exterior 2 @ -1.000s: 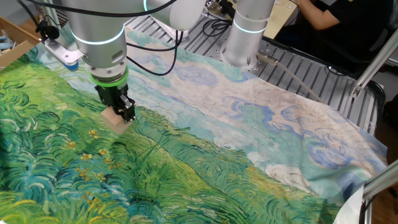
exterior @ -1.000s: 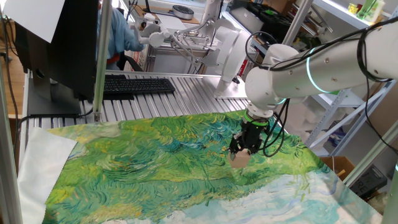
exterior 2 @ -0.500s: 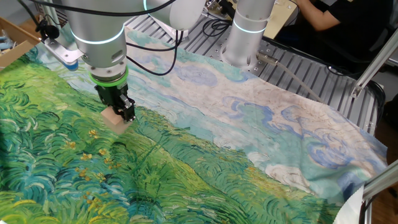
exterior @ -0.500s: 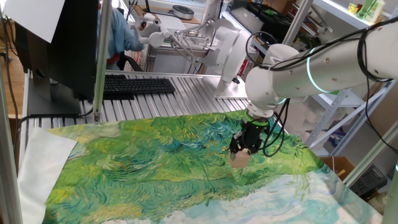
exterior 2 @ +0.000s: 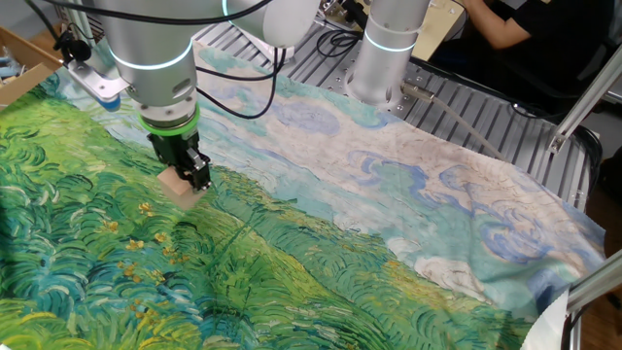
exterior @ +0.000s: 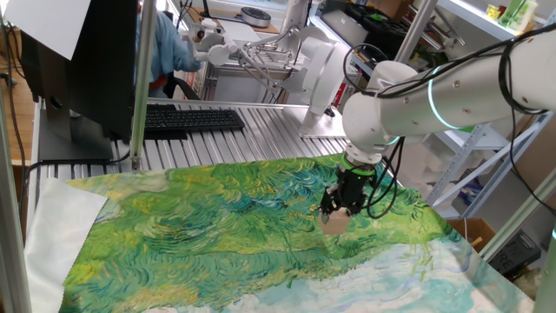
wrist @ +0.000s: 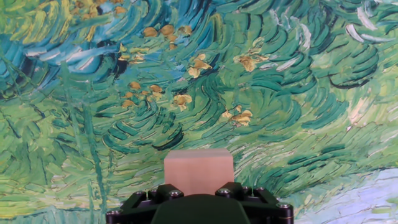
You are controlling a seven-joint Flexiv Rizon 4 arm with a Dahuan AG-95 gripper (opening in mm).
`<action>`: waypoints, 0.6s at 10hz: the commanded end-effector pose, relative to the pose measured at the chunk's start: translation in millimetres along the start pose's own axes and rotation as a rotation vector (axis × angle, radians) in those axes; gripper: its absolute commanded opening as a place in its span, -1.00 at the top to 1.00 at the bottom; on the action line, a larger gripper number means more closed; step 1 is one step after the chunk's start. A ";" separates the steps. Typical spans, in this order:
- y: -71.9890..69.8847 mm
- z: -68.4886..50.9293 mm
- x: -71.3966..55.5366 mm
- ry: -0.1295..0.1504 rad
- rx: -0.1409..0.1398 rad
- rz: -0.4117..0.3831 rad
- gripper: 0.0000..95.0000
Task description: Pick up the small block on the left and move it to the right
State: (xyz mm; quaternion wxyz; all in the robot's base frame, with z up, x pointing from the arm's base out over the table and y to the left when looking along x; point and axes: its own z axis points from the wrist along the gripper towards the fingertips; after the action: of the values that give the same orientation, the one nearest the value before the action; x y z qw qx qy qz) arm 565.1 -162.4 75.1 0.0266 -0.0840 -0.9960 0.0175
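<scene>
Painted cloth (exterior 2: 408, 224) with swirly green brushstrokes covers most of the table. Gripper (exterior 2: 185, 183) has its jaws closed on the small block (exterior 2: 178, 189), at about 9 o'clock in the other fixed view, low over the cloth. Looks like the carry stage; next it'll need moving right, then a gentle set-down.

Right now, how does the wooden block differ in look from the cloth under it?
The block is plain light tan with no marks; the cloth is a busy print of green, blue and yellow swirls. The block is a small cube at the end effector; the cloth lies flat across the table.
</scene>
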 end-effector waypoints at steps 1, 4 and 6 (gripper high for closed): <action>0.0 -0.2 0.1 0.002 0.000 -0.002 1.00; 0.0 -0.2 0.1 0.002 0.002 -0.008 1.00; 0.0 -0.2 0.1 0.001 0.003 -0.014 1.00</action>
State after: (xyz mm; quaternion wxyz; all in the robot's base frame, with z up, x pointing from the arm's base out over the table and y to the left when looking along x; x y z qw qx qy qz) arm 565.2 -162.3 75.3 0.0276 -0.0751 -0.9966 0.0189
